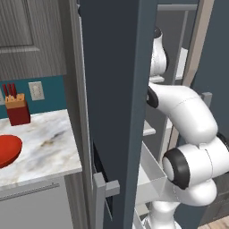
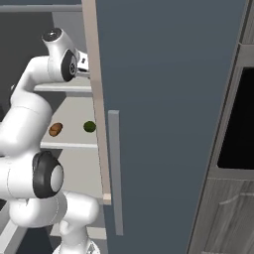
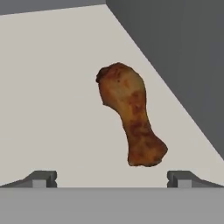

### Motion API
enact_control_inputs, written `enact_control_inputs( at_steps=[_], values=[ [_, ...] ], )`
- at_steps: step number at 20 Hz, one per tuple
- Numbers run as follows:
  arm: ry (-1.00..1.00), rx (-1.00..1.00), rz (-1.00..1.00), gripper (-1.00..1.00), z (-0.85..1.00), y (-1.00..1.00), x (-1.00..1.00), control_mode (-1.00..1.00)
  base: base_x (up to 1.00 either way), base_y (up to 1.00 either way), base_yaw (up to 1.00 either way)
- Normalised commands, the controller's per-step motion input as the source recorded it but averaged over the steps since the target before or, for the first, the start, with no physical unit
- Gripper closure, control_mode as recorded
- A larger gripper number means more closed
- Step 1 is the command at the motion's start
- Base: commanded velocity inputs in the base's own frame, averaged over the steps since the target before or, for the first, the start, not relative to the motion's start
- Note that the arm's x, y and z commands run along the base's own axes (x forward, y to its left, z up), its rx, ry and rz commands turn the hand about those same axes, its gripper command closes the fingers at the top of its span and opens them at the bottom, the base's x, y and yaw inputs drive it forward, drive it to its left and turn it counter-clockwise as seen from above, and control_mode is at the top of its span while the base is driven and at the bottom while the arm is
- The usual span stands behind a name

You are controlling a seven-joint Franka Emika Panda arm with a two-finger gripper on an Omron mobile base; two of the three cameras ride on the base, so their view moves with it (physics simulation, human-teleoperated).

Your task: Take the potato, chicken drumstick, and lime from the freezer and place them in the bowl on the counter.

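Two dark fingertips [image 3: 43,178] stand wide apart at the bottom of your hand view, so your claw [image 3: 112,179] is released and grasps nothing. Just beyond it the chicken drumstick [image 3: 130,114] lies on a pale freezer shelf [image 3: 52,100], apart from both tips and a little toward the right-hand tip in that view. Its thick end points away from the claw and its narrow end comes toward the claw (the bone end stops short of the line between the tips). You see a dark grey inner wall [image 3: 183,57] running along the right of the shelf.

From your right base view, the arm reaches into the open freezer [image 2: 168,99], past the edge of its door. On a lower shelf [image 2: 74,145] the potato [image 2: 55,129] sits to the left and the lime [image 2: 89,126] to the right, apart from each other.

From your left base view, the red bowl [image 1: 8,150] rests on the marbled tabletop [image 1: 44,143] at the left edge, and what you can see of it holds nothing. Behind it stands a red knife block [image 1: 17,107] against the teal wall, beside a wall socket [image 1: 36,91]. A clear door bin [image 1: 150,172] shows just by the arm's elbow.
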Motion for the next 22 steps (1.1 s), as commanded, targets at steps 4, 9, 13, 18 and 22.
enact_control_inputs(
  at_steps=[4, 9, 13, 18, 22],
  values=[
    [0.00, 0.00, 0.00, -1.00, -0.04, 0.00, 0.28, -1.00, 0.00, 0.00, 0.00],
    [0.00, 0.00, 0.00, -1.00, -0.01, 0.00, 0.34, -1.00, 0.00, 0.00, 0.00],
    [0.00, 0.00, 0.00, -1.00, 0.00, 0.00, 0.29, -1.00, 0.00, 0.00, 0.00],
    [0.00, 0.00, 0.00, -1.00, -0.04, 0.00, 0.24, -1.00, 0.00, 0.00, 0.00],
    [0.00, 0.00, 0.04, -1.00, -0.14, 0.00, 0.12, -1.00, 0.00, 0.00, 0.00]
  ],
)
